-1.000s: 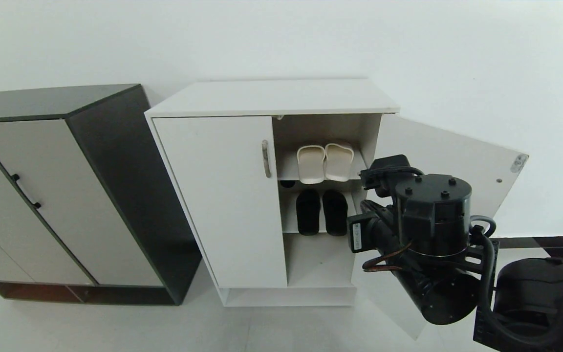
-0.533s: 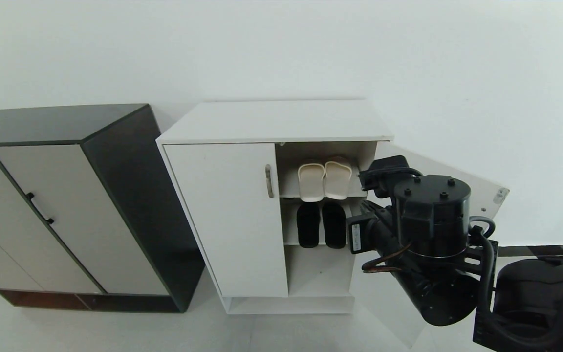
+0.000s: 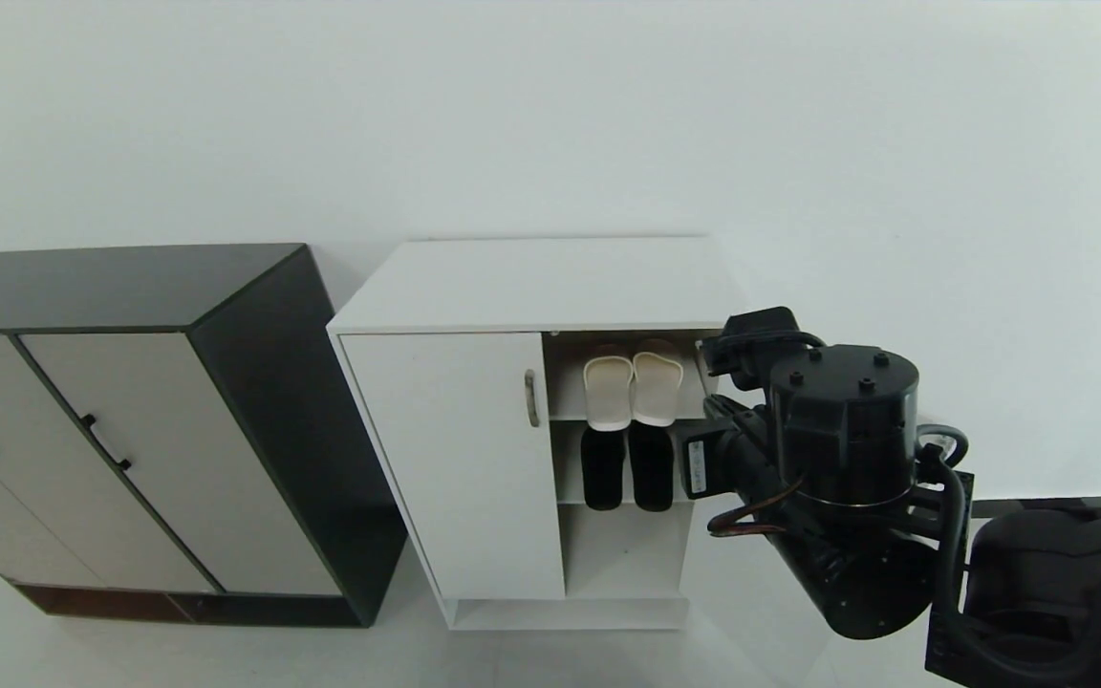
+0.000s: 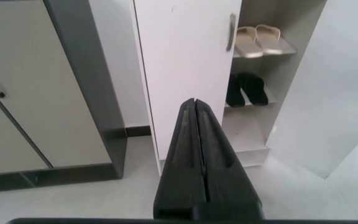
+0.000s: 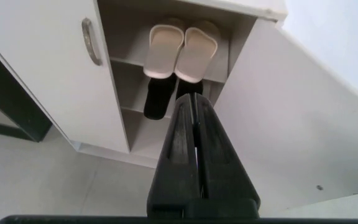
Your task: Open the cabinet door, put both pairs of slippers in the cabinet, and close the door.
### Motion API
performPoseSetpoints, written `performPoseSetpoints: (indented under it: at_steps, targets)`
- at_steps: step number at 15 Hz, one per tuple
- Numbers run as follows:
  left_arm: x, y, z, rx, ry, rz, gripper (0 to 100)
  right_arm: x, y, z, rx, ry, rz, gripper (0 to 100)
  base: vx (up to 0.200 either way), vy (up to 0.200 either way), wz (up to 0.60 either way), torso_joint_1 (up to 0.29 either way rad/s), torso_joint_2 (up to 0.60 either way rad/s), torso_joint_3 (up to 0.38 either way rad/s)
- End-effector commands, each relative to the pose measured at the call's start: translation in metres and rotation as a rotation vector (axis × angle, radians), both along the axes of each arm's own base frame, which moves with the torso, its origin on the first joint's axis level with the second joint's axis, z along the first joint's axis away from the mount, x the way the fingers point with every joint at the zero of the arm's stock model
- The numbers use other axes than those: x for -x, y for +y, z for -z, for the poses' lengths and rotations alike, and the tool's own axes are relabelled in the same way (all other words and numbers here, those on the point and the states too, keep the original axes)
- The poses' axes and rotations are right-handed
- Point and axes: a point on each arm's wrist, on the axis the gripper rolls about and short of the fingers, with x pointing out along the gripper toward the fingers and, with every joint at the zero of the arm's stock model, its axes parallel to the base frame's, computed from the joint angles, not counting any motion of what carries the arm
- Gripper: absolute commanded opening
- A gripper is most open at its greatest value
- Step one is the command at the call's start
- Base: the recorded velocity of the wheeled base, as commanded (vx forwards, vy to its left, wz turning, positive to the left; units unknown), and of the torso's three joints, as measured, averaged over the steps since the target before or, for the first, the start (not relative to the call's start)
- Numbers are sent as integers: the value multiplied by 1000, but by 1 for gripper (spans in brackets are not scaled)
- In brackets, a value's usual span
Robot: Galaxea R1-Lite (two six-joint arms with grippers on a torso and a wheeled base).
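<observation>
Pressed together with nothing between them, the fingers of our left gripper (image 4: 194,107) show in the left wrist view, held in the air before the white cabinet (image 4: 185,56) and well apart from it. Its closed door (image 4: 179,93) carries a metal handle (image 4: 230,31) at the inner edge. Past that, the cream slippers (image 4: 263,40) lie side by side on the upper shelf and the black slippers (image 4: 247,90) on the shelf below. The open door (image 4: 334,93) stands swung wide. A dark cabinet (image 4: 73,93) stands just beside the white one, on the pale floor (image 4: 104,199). In the right wrist view our right gripper (image 5: 194,102) is likewise drawn together and holds nothing. It hangs in front of the open compartment, its tip overlapping the black pair in the picture, though we cannot tell how far apart they are. The cream pair sits above on its shelf, and the open door stretches away beside the gripper. In the head view our right arm (image 3: 837,459) is raised by the cabinet's open side and covers most of the open door. Both pairs rest on their shelves, cream above black, toes pointing inward, against a plain wall (image 3: 550,115).
</observation>
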Motion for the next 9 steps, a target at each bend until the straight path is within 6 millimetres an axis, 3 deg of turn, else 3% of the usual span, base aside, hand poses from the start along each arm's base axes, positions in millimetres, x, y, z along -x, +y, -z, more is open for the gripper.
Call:
performPoseSetpoints:
  at_steps: [1, 6, 9]
  targets:
    - [0, 0, 0, 0, 0, 0, 0, 0, 0, 1, 2, 2, -3, 0, 0, 0, 0, 246, -583, -334]
    - [0, 0, 0, 0, 0, -1, 0, 3, -3, 5, 12, 19, -44, 0, 0, 0, 0, 250, -586, -323]
    - [0, 0, 0, 0, 0, 0, 0, 4, -4, 8, 36, 22, -53, 0, 0, 0, 0, 113, -240, -126]
